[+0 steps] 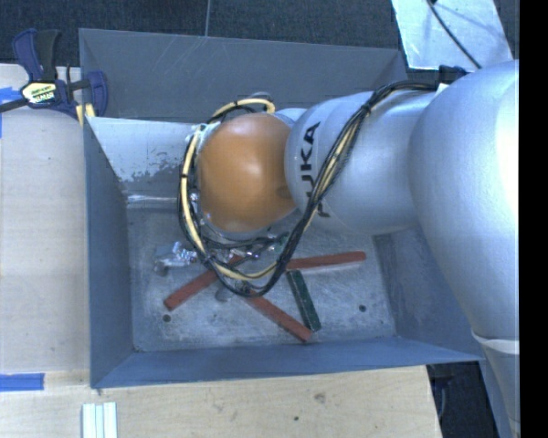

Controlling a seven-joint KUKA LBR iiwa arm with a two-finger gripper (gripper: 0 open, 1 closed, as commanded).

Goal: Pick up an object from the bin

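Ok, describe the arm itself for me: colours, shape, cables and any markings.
The arm is made of thick, rounded silver-grey links, with KUKA lettering in black near the wrist. A smooth orange dome cover caps the wrist. Black and yellow cables run along the arm and loop round the cover.

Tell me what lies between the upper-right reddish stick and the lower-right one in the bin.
A dark narrow bar, seen in the camera view, lies between the upper-right reddish stick and the lower-right reddish stick.
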